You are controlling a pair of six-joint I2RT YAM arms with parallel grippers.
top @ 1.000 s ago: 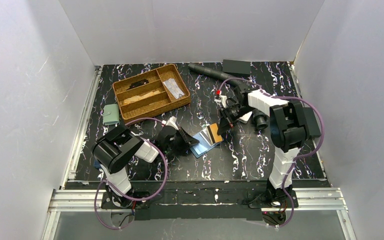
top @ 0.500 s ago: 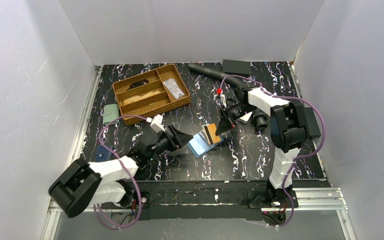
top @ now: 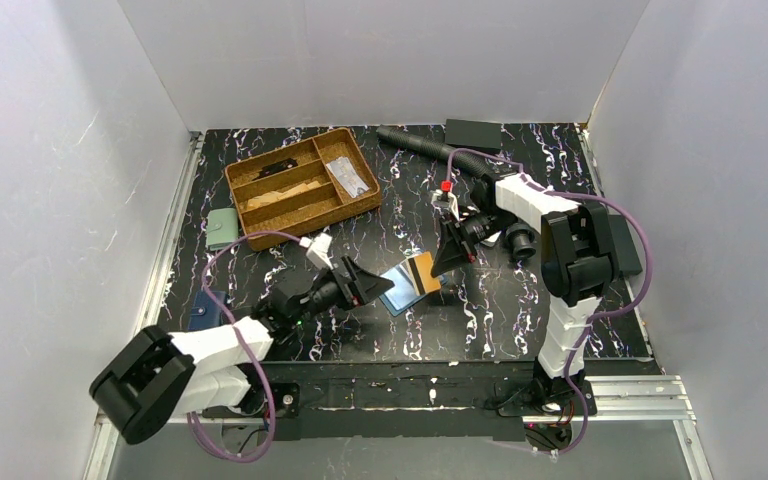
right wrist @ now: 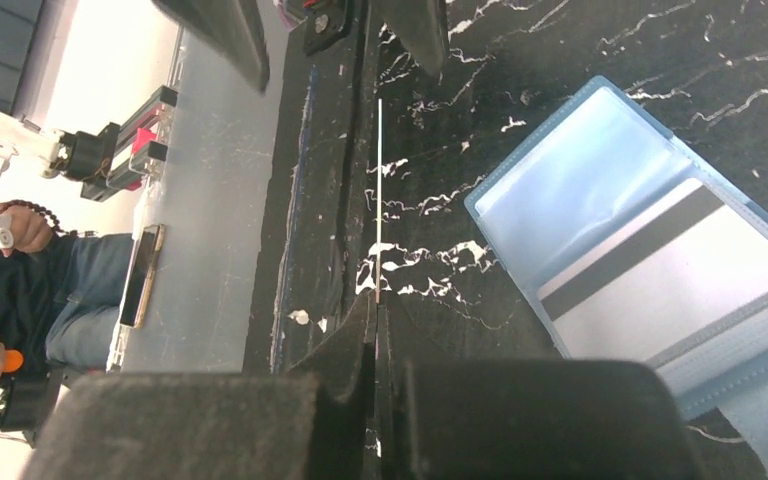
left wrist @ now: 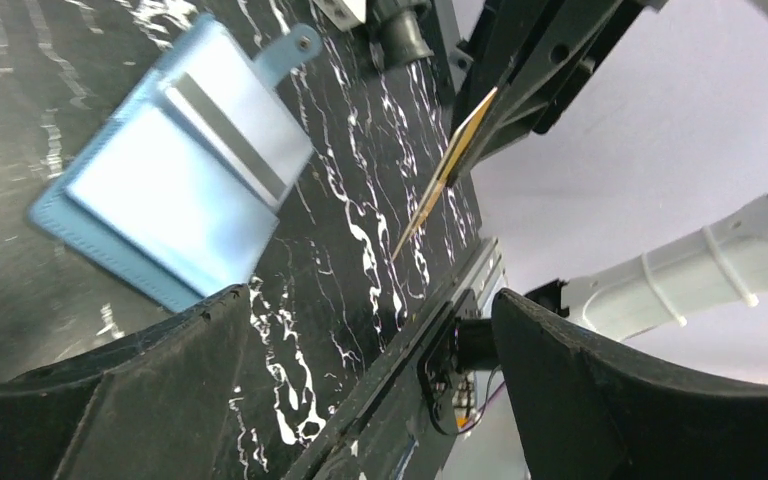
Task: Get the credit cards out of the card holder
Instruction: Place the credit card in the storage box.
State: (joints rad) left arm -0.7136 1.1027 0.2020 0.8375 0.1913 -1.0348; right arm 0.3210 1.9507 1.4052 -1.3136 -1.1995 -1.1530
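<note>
Right fingers (right wrist: 375, 335) clenched on one edge of orange credit card (top: 422, 271), held nearly flat clear of the open card holder (top: 397, 295), in the air above it. Pale striped card (right wrist: 675, 265) seated in a holder slot. Likely light, thin, slick, slightly bendy; best pinched at exposed edge with soft holder pinned. Left fingers (left wrist: 600, 380) spread wide, grasping nothing, near holder.
</note>
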